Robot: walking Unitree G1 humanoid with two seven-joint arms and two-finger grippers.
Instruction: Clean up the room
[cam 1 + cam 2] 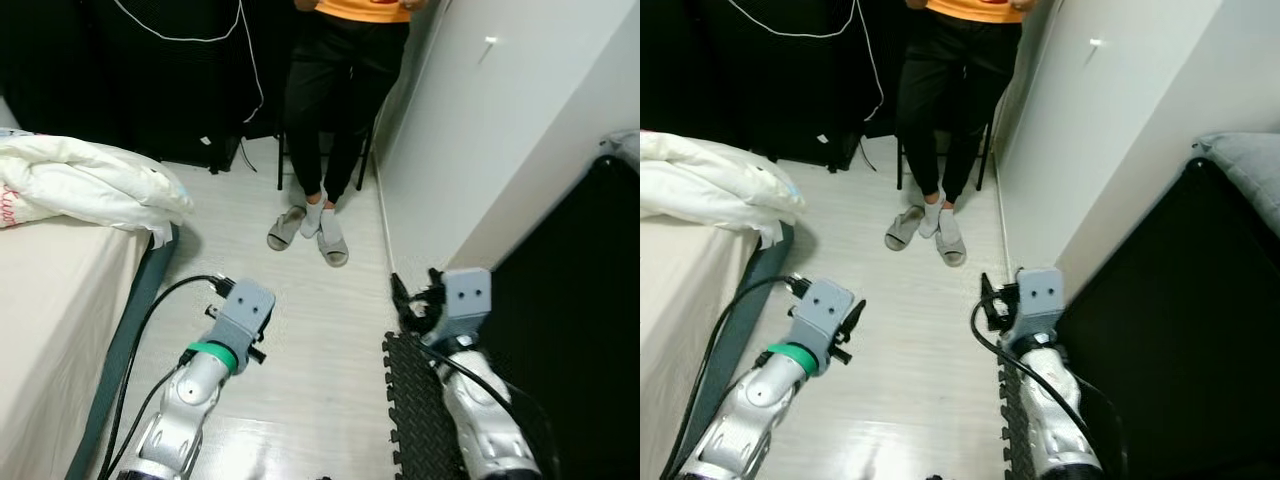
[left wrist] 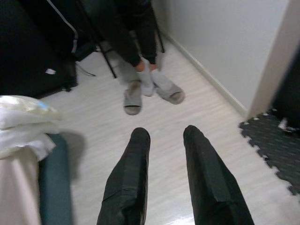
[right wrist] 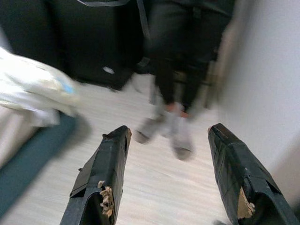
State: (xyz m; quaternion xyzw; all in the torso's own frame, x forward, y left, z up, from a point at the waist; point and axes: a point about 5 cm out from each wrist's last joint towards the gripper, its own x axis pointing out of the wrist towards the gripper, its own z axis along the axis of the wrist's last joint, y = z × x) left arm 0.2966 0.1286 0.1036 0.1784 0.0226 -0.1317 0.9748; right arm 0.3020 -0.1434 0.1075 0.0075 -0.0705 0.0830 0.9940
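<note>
A crumpled white duvet (image 1: 90,185) lies at the end of the bed (image 1: 50,310) on my left. My left arm (image 1: 215,355) is raised over the pale wood floor beside the bed. My left gripper (image 2: 166,133) is open with a narrow gap and holds nothing. My right arm (image 1: 465,330) is raised near the white wall's corner. My right gripper (image 3: 168,131) is open wide and empty. Both grippers face a person (image 1: 335,90) in black trousers and grey slippers (image 1: 305,230), who sits ahead.
The white wall (image 1: 480,130) juts in on the right, with a black surface (image 1: 570,330) past its corner. A black foam floor mat (image 1: 415,420) lies under my right arm. Dark furniture with a white cable (image 1: 180,38) lines the back. Bare floor (image 1: 300,320) runs between the bed and the wall.
</note>
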